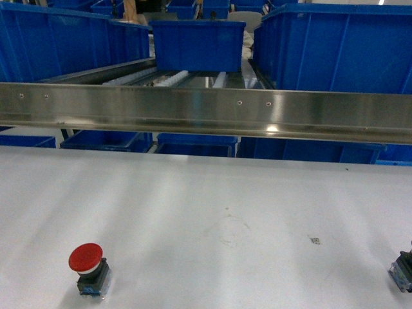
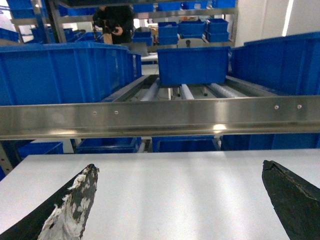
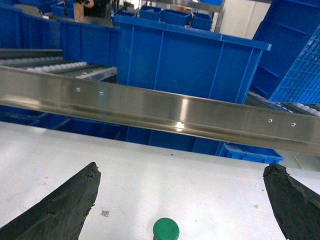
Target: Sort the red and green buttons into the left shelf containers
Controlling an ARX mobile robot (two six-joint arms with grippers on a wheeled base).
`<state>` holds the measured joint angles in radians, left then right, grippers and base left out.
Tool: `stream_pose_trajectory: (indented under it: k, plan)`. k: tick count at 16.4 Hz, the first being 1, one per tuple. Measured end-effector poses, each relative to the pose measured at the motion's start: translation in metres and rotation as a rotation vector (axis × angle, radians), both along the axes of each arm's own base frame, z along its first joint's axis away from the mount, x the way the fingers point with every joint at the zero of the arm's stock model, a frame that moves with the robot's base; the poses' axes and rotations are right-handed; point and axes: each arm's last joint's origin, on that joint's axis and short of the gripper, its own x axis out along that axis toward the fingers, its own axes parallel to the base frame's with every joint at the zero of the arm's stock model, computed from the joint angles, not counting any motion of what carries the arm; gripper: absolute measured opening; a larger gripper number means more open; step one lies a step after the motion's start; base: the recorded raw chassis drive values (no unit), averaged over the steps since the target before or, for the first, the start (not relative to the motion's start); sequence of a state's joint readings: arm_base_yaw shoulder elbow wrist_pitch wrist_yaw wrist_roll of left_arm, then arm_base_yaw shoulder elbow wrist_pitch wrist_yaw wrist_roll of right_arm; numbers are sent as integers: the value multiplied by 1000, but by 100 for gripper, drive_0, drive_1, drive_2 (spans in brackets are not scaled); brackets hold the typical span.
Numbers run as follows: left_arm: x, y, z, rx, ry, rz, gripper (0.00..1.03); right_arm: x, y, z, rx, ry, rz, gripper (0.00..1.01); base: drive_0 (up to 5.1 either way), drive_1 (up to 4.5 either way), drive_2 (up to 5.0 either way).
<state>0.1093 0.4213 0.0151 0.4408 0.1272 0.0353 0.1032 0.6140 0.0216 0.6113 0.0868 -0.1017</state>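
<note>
Red button (image 1: 87,267) stands upright on the white bench (image 1: 212,219), front left, cap up. Green button (image 3: 166,230) sits cap-up at the bottom edge of the right wrist view, dead between the spread fingers of the right tool (image 3: 182,210), released and holding nothing. Left tool (image 2: 180,200) is likewise released over bare bench. The dark block at the head view's right edge (image 1: 403,270) is probably that green button. Blue containers (image 1: 71,38) wait beyond the steel rail (image 1: 206,112).
</note>
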Motion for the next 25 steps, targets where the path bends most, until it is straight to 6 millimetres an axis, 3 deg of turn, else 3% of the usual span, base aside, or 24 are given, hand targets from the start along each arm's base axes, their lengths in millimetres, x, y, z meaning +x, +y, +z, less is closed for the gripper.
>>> stream_pose_trajectory:
  k: [2,3,9,10,13,22,25]
  plan:
    - [31,-2,2,16,84,-75,98,36,1,11,-26,27,2,98,0,0,0]
    - [67,-10,15,39,175,-110,98,68,1,13,-34,128,29,98,0,0,0]
    - [179,-62,23,117,464,-161,98,181,-6,-16,-67,581,5,98,0,0,0]
    - [196,-76,24,120,500,-157,98,191,-9,-20,-65,651,16,98,0,0,0]
    - [209,-91,16,130,568,-169,98,196,-21,-25,-94,706,0,98,0,0,0]
    - [209,-90,17,129,562,-164,98,197,-20,-26,-129,711,-1,98,0,0,0]
    - [209,-90,17,129,562,-164,98,196,-15,-42,-122,830,23,98,0,0,0]
